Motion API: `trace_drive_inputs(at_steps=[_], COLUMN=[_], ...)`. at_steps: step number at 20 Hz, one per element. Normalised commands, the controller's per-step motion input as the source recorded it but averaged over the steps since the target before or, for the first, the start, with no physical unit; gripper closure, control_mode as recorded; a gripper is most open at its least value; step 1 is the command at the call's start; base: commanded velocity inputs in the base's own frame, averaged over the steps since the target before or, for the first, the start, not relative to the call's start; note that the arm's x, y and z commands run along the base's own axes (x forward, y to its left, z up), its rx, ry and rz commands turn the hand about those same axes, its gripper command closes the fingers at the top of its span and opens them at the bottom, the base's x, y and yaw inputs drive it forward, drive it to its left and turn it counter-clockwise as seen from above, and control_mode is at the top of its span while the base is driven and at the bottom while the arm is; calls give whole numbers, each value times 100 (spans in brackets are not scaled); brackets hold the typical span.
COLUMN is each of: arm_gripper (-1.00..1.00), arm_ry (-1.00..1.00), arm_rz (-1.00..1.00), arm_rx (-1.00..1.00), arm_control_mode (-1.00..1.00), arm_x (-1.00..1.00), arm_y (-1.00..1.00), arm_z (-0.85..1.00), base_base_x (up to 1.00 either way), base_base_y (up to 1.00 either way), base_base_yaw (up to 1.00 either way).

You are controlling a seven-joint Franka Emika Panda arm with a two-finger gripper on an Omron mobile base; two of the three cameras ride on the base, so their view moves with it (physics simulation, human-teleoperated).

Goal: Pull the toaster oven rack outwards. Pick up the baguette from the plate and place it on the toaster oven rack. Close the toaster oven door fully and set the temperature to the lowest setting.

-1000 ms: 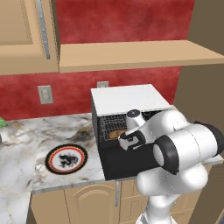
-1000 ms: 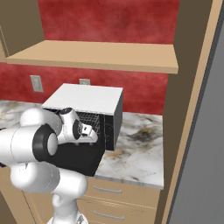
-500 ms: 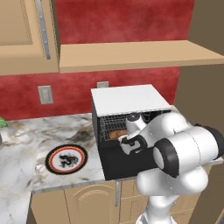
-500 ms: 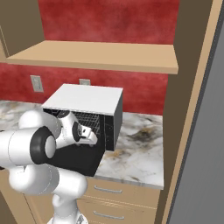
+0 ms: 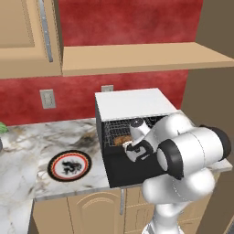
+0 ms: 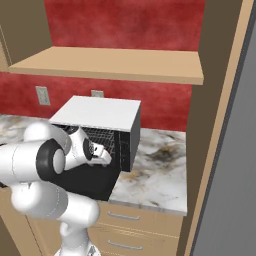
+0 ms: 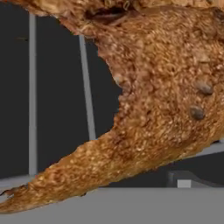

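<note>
The toaster oven (image 5: 130, 103) stands on the counter with its door (image 5: 132, 171) folded down flat and its white top (image 6: 97, 112) facing up. The wire rack (image 5: 114, 130) shows in the cavity. The tan baguette (image 5: 121, 140) lies on the rack near the front, and it looms close over the rack wires (image 7: 86, 87) as crusty bread (image 7: 166, 87). My gripper (image 5: 129, 147) sits right at the baguette's near end, above the door (image 6: 92, 182). The bread hides its fingertips. The plate (image 5: 69, 165) lies bare, left of the oven.
A wooden shelf (image 5: 137, 57) hangs above the oven. A tall cabinet side (image 6: 220, 125) bounds the counter (image 6: 160, 170) on the right. A wall outlet (image 5: 47, 98) sits behind the plate, and something green (image 5: 2, 128) pokes in at the far left.
The hand has shifted only slightly at the oven's mouth. The baguette stays in about the same spot on the rack.
</note>
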Motion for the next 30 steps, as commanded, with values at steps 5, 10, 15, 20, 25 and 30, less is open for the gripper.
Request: trace_drive_inputs(at_steps=[5, 10, 15, 20, 25, 30], arm_gripper=[-100, -100, -100, -100, -100, -100], arm_ry=[-4, -34, -44, -27, -4, 0], arm_rz=[-25, -22, -19, -14, -4, 0], arm_rx=[0, 1, 4, 8, 14, 16], arm_control_mode=[-100, -100, -100, -100, -100, -100], arm_x=[81, 3, -40, -35, -36, -51], arm_y=[0, -1, 0, -4, -22, -32], arm_z=[3, 13, 24, 70, 97, 93], base_base_x=[0, 0, 0, 0, 0, 0], base_base_y=[0, 0, 0, 0, 0, 0], base_base_yaw=[0, 0, 0, 0, 0, 0])
